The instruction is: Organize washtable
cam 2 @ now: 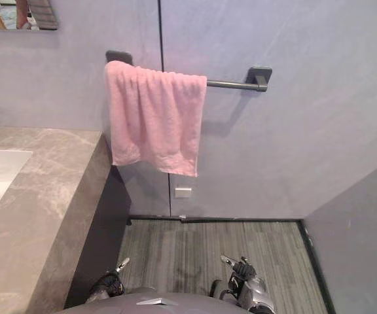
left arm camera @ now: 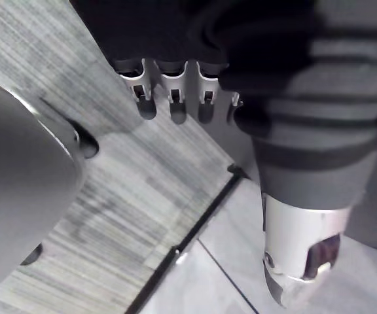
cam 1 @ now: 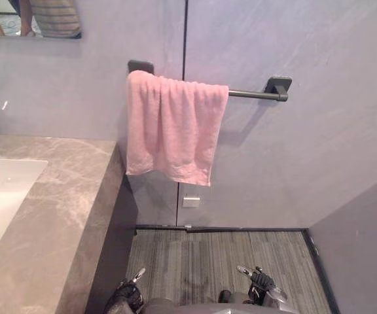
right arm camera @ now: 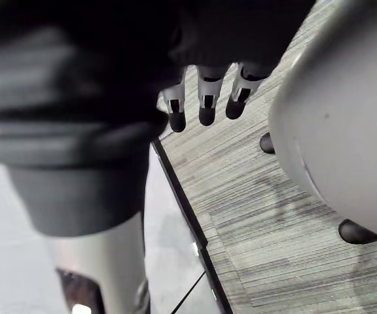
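In the eye views the towel (cam 1: pixel 172 124) is hanging on the bar (cam 1: pixel 251 94) well above both the left hand (cam 1: pixel 126 296) and right hand (cam 1: pixel 262 282), the washtable (cam 1: pixel 71 196) lying to their left; in the wrist views their fingers (left arm camera: pixel 170 98) are dangling loosely open, gripping nothing.

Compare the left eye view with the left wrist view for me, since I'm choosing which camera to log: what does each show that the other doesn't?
Left eye view adds: the pink towel draped over the dark wall bar, the marble counter with its white sink, a mirror corner, and the right robot hand hanging low. Left wrist view adds: the fingers of the left robot hand up close, relaxed, holding nothing. Both: that hand, the striped grey floor and the dark skirting strip.
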